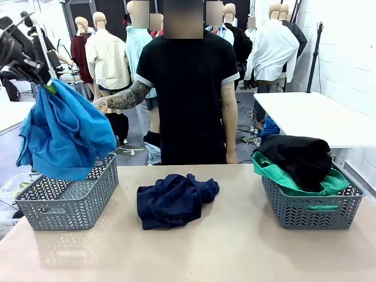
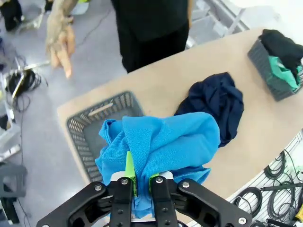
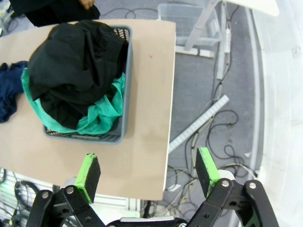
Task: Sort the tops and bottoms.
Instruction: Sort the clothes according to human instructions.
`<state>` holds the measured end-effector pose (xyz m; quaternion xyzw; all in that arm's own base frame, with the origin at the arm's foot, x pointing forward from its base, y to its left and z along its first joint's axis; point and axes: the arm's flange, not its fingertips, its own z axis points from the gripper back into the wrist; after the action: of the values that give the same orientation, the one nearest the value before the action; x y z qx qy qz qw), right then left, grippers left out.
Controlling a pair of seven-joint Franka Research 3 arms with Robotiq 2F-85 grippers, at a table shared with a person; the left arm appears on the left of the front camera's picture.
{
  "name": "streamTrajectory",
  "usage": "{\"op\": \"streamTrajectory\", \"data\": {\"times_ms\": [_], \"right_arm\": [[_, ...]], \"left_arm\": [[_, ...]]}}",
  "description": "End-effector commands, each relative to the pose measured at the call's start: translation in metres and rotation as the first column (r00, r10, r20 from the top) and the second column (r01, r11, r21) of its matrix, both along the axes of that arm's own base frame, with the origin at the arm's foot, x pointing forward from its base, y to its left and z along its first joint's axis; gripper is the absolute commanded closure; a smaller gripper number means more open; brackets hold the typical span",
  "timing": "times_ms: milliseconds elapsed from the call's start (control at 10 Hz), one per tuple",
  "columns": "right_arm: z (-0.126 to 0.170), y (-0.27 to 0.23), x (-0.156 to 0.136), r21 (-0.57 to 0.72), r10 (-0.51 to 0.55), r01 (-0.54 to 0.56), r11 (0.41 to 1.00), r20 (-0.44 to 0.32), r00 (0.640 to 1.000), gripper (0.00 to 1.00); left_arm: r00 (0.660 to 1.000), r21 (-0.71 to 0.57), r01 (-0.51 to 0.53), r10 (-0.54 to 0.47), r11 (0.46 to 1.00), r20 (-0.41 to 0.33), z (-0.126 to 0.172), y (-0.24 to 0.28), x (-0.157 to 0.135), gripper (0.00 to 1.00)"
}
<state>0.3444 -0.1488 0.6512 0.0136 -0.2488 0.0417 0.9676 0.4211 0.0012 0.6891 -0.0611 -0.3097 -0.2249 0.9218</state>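
My left gripper (image 1: 50, 87) (image 2: 140, 176) is shut on the bright blue garment (image 1: 64, 132) (image 2: 161, 144), which hangs in the air over the left grey basket (image 1: 67, 200) (image 2: 90, 130). The navy garment (image 1: 173, 198) (image 2: 218, 101) lies crumpled on the table's middle. The black garment (image 1: 299, 157) (image 3: 71, 66) sits on top of the emerald green one (image 1: 288, 179) (image 3: 97, 118) in the right grey basket (image 1: 311, 208) (image 3: 124, 85). High above the table's right edge, my right gripper (image 3: 149, 172) stands open with nothing between its fingers.
A person in a black shirt (image 1: 185, 88) stands at the table's far side, one hand (image 2: 60, 45) reaching out toward the bright blue garment. A white table (image 1: 317, 114) stands behind at the right. Cables lie on the floor (image 3: 222, 118) beside the table.
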Motion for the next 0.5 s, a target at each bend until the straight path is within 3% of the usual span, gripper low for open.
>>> {"op": "streamTrajectory", "data": {"times_ms": [0, 100, 400], "right_arm": [[0.0, 0.0, 0.001, 0.005, 0.011, -0.011, 1.0, -0.006, 1.0, 0.0], [0.0, 0.0, 0.001, 0.005, 0.011, -0.011, 1.0, -0.006, 1.0, 0.0], [0.0, 0.0, 0.001, 0.005, 0.011, -0.011, 1.0, -0.006, 1.0, 0.0]], "left_arm": [[0.989, 0.041, -0.12, 0.123, 0.992, -0.087, -0.013, 0.014, -0.011, 1.0], [1.0, 0.0, 0.0, 0.0, 1.0, 0.0, 0.0, 0.0, 0.0, 1.0], [1.0, 0.0, 0.0, 0.0, 1.0, 0.0, 0.0, 0.0, 0.0, 1.0]]}}
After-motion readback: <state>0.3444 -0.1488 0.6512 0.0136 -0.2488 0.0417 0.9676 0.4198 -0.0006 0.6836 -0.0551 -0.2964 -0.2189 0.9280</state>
